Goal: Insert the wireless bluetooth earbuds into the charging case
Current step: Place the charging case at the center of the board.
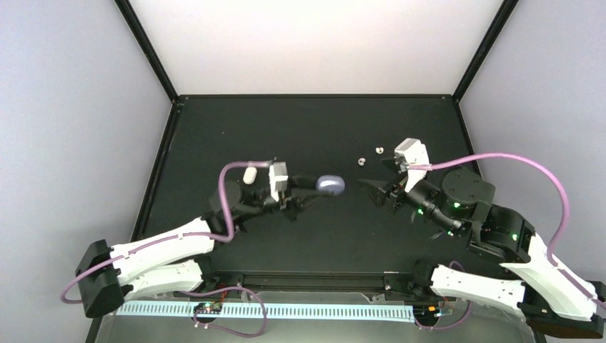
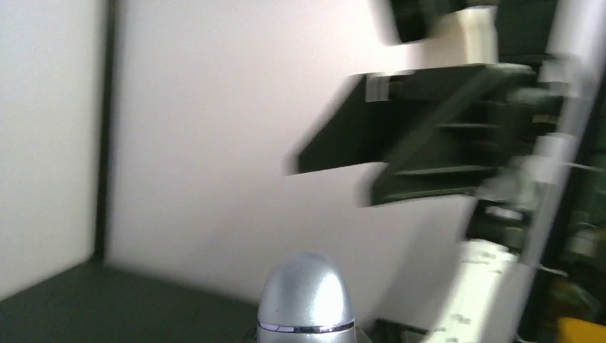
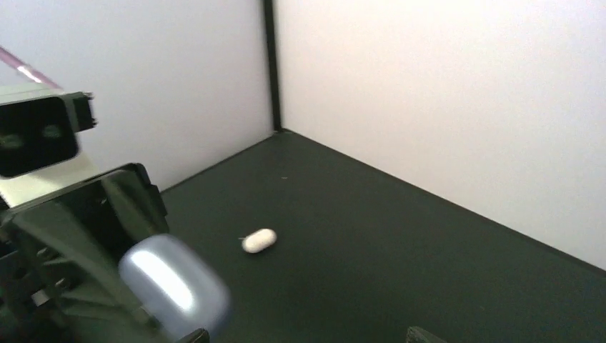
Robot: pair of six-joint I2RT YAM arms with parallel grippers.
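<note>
— Matte black tabletop [image 1: 300, 128] and pale walls [image 1: 314, 43] are filling the overhead view. What are you seeing on it?

— I am watching the left gripper [image 1: 316, 191] pinching a rounded lavender charging case [image 1: 331, 186] near the middle. Two tiny white earbuds [image 1: 361, 161] are lying loose on the table to the case's right, apart from it. A white oval case [image 1: 249, 174] is lying just beside the left wrist.

— And the right gripper [image 1: 370, 193]?

— Its fingers are standing spread, gripping nothing, pointing at the lavender case from the right.

— Left wrist camera?

— It is blurring. The lavender case's dome is poking up at the bottom edge, and beyond it the right gripper's two dark fingers are showing apart against the wall.

— Right wrist camera?

— I am seeing the lavender case, smeared, sitting between the left gripper's fingers at lower left. The white oval case is lying on the table farther back.
</note>
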